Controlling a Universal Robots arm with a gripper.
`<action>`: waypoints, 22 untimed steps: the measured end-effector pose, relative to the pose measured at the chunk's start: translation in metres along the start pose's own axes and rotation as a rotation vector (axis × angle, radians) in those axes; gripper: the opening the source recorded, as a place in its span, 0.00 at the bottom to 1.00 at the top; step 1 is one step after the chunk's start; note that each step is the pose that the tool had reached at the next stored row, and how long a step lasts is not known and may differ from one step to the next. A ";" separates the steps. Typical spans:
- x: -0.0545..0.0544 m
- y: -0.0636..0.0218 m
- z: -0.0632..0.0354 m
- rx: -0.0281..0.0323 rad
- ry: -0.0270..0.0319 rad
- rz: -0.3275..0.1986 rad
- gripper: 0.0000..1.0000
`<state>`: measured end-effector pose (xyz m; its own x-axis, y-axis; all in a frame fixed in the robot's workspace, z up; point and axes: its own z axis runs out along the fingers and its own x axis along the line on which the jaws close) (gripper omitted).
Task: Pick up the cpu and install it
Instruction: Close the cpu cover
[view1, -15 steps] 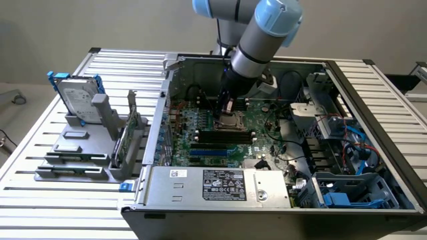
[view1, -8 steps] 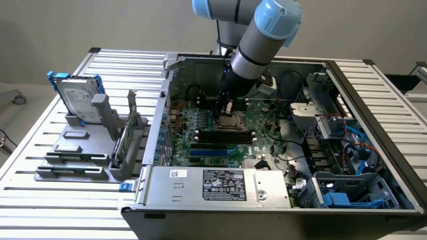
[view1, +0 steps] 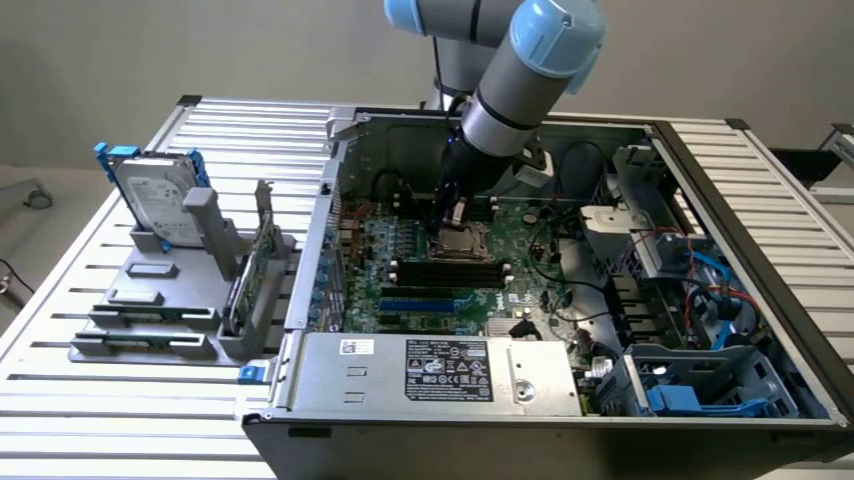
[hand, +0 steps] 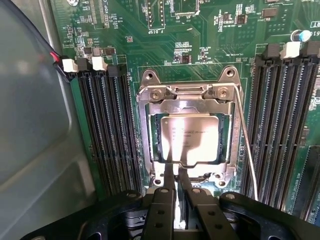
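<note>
The cpu (hand: 192, 137), a flat square chip with a silver-grey top, lies flat inside the metal-framed socket (hand: 145, 130) on the green motherboard. From outside, the cpu (view1: 465, 240) sits directly under the arm, in the middle of the open computer case. My gripper (hand: 176, 172) hangs tilted above the socket's edge, its two dark fingers almost together, with only a thin slit between them. The tips meet the rim of the cpu and the socket frame, and I see nothing held between them. In the exterior view the gripper (view1: 458, 215) reaches down into the case.
Black memory slots (hand: 107, 135) (hand: 280, 125) flank the socket, and a thin wire lever (hand: 245, 140) runs along one side of it. A silver hard drive (view1: 154, 190) with blue brackets stands on a grey rack (view1: 147, 300) outside the case. The power supply (view1: 427, 370) sits at the front, cables (view1: 707, 300) at the exterior view's right.
</note>
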<state>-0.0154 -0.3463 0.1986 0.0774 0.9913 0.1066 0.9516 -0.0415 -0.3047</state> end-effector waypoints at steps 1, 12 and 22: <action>0.000 -0.0006 -0.0009 0.0009 -0.0002 0.000 0.18; -0.001 -0.0093 -0.0052 0.0107 -0.0001 0.001 0.18; -0.006 -0.0286 -0.0171 0.0117 0.0037 0.000 0.18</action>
<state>-0.0380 -0.3531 0.2229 0.0787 0.9908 0.1101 0.9480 -0.0402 -0.3157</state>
